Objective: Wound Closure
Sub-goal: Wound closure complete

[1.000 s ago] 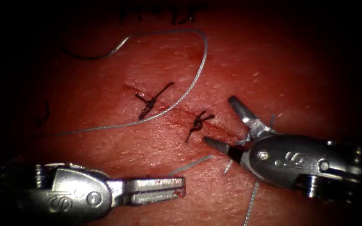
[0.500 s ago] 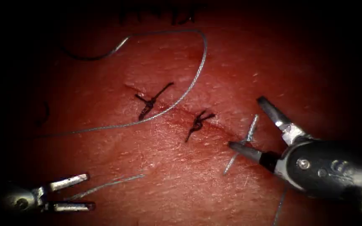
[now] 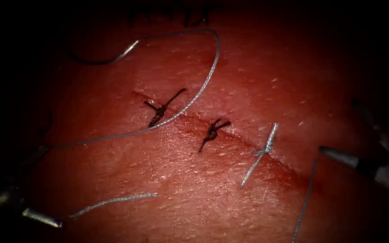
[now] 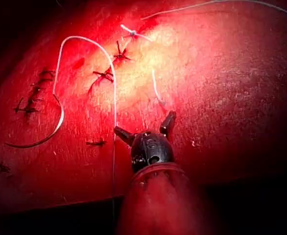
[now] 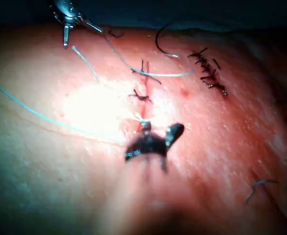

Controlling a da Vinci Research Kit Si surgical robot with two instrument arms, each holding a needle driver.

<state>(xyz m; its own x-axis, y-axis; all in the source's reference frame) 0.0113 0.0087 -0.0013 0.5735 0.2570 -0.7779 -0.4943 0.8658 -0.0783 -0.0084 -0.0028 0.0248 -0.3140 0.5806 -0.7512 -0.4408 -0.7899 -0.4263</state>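
**Endoscope view.** A pale knot [image 3: 264, 150] sits across the cut [image 3: 241, 140] in the tissue [image 3: 293, 67], its tails short. The left end effector [image 3: 28, 211] lies far left of the knot and the right end effector [image 3: 341, 130] to its right. Both are spread and hold nothing. The needle [image 3: 96, 60] lies free on the tissue, far left of the knot and not driven in. Its thread [image 3: 212, 72] trails back past two dark stitches [image 3: 160, 109].

**Left wrist view.** The jaws are spread and empty, well short of the knot [image 4: 132, 33]. The needle [image 4: 40, 139] lies loose.

**Right wrist view.** The jaws are spread just beside the knot [image 5: 145, 123].

This stitch appears finished. A further stitch calls for regrasping the needle.
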